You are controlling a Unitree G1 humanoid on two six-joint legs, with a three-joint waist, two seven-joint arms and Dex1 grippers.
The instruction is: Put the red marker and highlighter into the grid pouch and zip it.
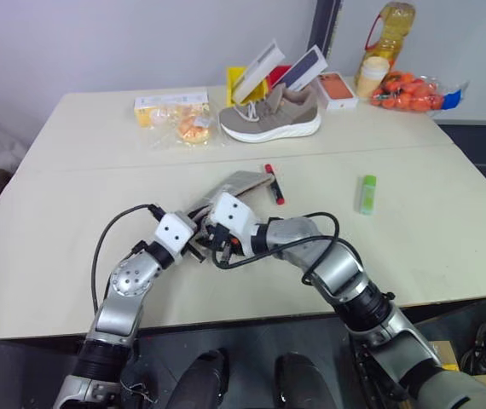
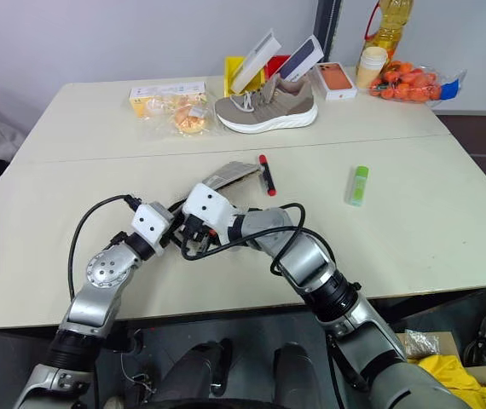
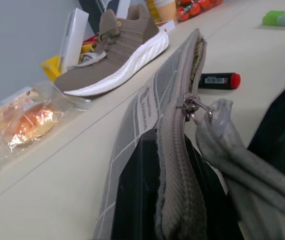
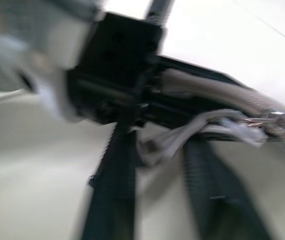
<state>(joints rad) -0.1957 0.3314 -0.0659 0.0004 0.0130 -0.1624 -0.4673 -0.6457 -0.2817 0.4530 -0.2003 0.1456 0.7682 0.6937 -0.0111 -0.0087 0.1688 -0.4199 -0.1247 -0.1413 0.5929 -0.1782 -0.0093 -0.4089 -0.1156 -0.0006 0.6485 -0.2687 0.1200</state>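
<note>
Grey gridded fabric is what I am working on: the grid pouch (image 1: 239,183) is lying in front of the shoe (image 1: 270,113), and my two arms are meeting at its near end. I judge that I am opening it — nothing is inside yet. From the head views, the red marker (image 1: 273,183) is lying just beside the pouch's far corner, and the highlighter (image 1: 367,193) is resting well apart, off to the pouch's right. My left gripper (image 1: 199,247) is reaching in roughly level; my right gripper (image 1: 219,241) is angling across and slightly down toward it.

In the left wrist view, my left jaws are clenching the pouch's edge, holding it upright, with the zipper pull cord (image 3: 217,132) dangling just beside the teeth.

In the right wrist view, my right fingers (image 4: 110,195) are standing parted around the cord, gripping nothing. Next I need to close on that cord and draw it along the pouch.
</note>
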